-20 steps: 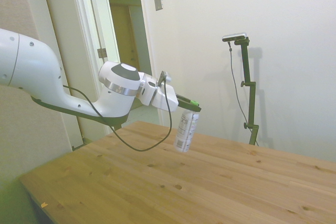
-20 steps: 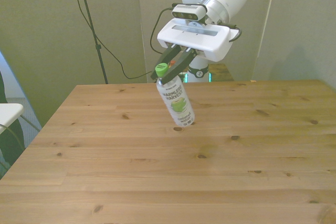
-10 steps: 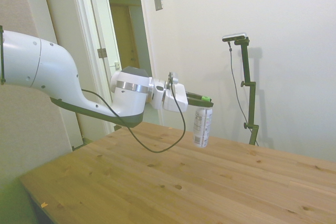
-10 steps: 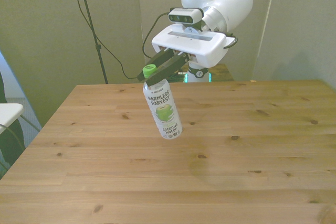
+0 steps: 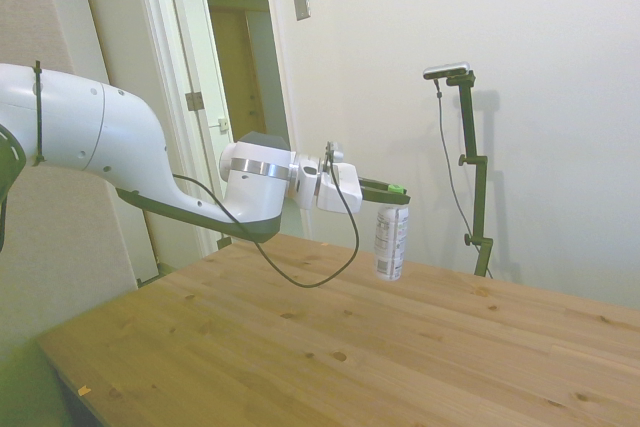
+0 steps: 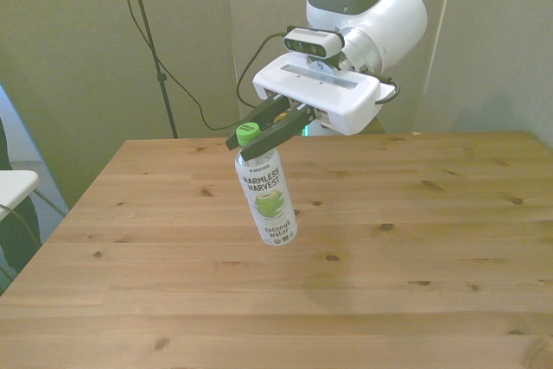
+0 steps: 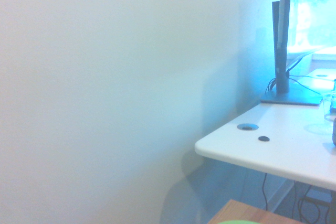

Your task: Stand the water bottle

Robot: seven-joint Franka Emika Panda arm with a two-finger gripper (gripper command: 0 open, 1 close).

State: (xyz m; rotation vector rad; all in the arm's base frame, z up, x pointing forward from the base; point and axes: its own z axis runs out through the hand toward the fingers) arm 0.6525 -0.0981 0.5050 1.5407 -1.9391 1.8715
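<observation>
The gripper [image 6: 259,136] is closed on the neck of the water bottle [image 6: 268,196], just under its green cap [image 6: 248,132], and the two dark fingers reach out almost level from the white arm [image 5: 110,152]. The bottle hangs below the fingers, in the air above the wooden table [image 6: 432,248]. Its bottom does not touch the wood; in the side view there is a clear gap between the bottle [image 5: 391,242] and the table [image 5: 300,347].

The long axis of the bottle is almost vertical. In the side view it looks straight up and down, but in the front view the bottom leans a little toward the front view's right and the cap toward the front view's left. So the bottle is nearly in standing position, cap on top, and I judge that the coming move is mainly a straight descent, with a small correction of the tilt so that the flat bottom meets the wood evenly.

Room for this is good. The bottle is over the inner part of the table, well apart from every edge, and no other object lies near it on the wood. The wrist view shows mostly a pale wall [image 7: 105,77] and a white desk [image 7: 294,150] in the background, with just a sliver of the green cap and a bit of the wooden table at the bottom, so it does not help for the bottle.

The risk, as I see it, is opening the fingers while the bottom rests only on one edge; then the light bottle can fall over.
</observation>
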